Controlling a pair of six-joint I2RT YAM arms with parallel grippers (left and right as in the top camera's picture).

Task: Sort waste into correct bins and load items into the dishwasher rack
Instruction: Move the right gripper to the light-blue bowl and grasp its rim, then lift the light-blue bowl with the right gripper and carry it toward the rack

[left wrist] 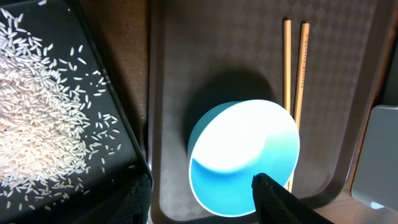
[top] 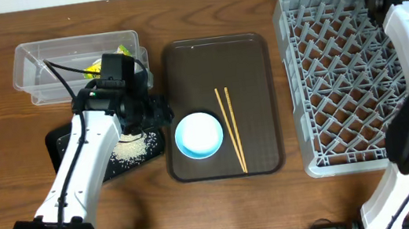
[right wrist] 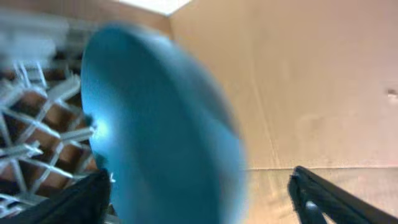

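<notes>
The light-blue bowl (top: 198,135) (left wrist: 242,155) sits upright on the brown serving tray (top: 250,69), with two wooden chopsticks (top: 230,127) (left wrist: 295,68) lying beside it. My left gripper (left wrist: 199,180) is open well above the tray's left edge, off to the left of the bowl. Loose rice (top: 131,149) (left wrist: 43,106) lies on the black tray (top: 59,143). My right gripper (right wrist: 200,174) stands wide open at the rack's far right corner. Between its fingers is the blurred dark-blue bowl (right wrist: 161,124), on edge over the dishwasher rack (top: 295,79) (right wrist: 37,124).
The clear tub (top: 32,70) at the back left holds a yellow wrapper (top: 94,68). My left arm (top: 77,171) crosses the black tray. A beige wall (right wrist: 311,81) rises beyond the rack's right side.
</notes>
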